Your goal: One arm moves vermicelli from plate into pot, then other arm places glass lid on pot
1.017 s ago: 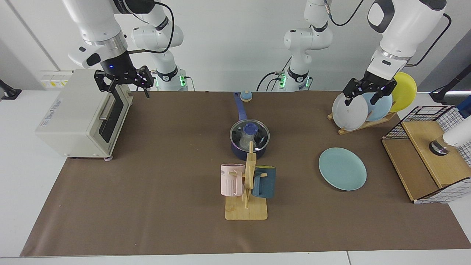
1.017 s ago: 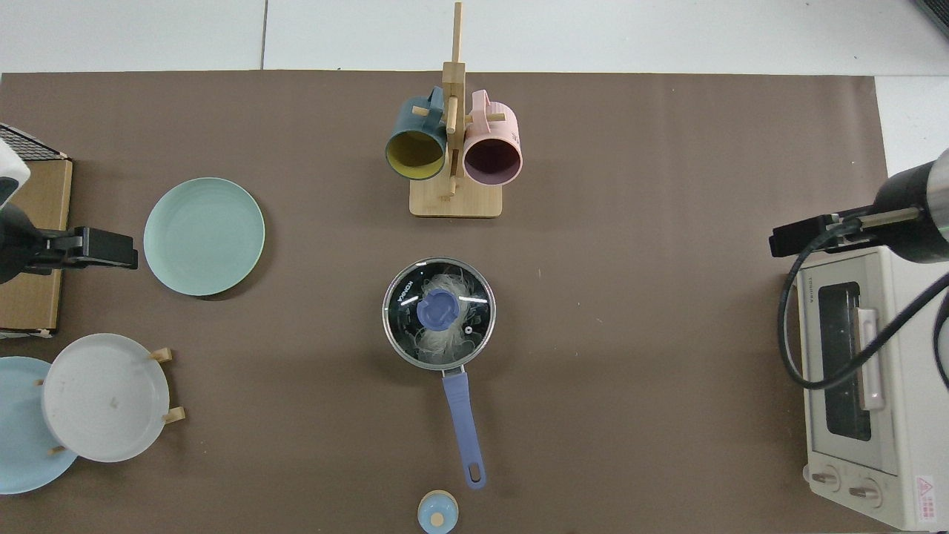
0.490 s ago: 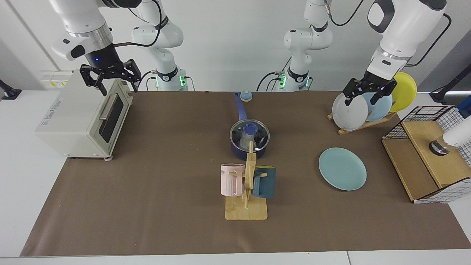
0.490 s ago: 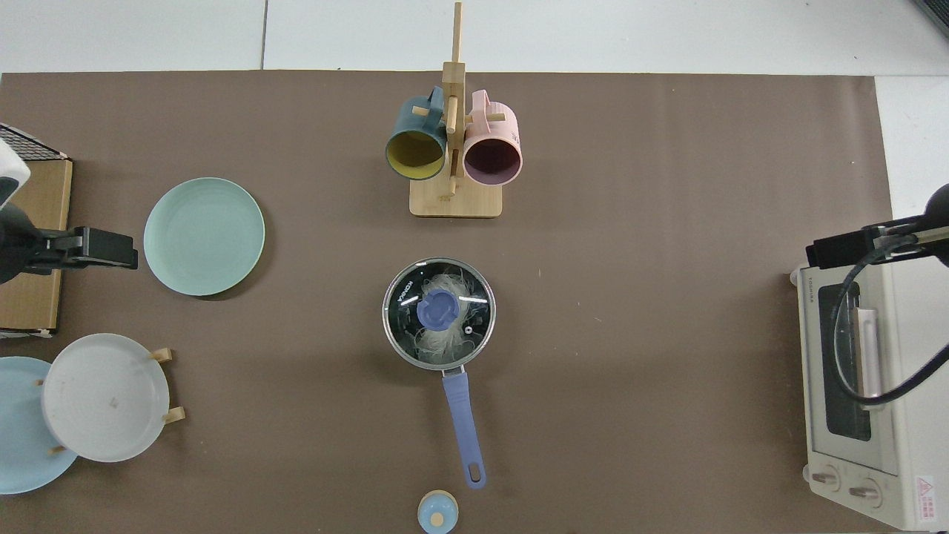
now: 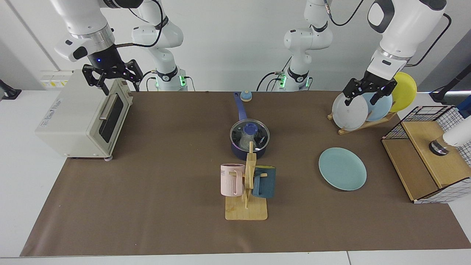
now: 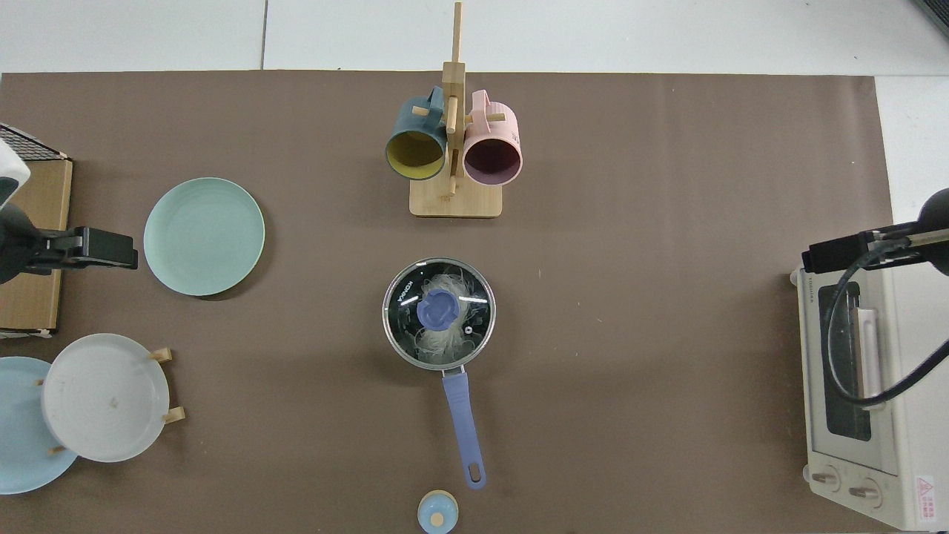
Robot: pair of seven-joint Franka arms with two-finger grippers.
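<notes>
Since a second before, the right gripper [image 5: 112, 78] had pulled back above the toaster oven [image 5: 79, 116], fingers spread and empty. Left gripper [image 5: 365, 94] waited released by the plate rack [image 5: 362, 123]. The glass lid [image 6: 438, 312] covered the pot [image 5: 239, 150], vermicelli [image 6: 445, 337] inside; the teal plate [image 5: 342, 169] lay bare.

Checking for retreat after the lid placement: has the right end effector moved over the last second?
Yes. The right end effector, open and empty, has drawn back from in front of the toaster oven's door to above its top edge, away from the pot.
</notes>
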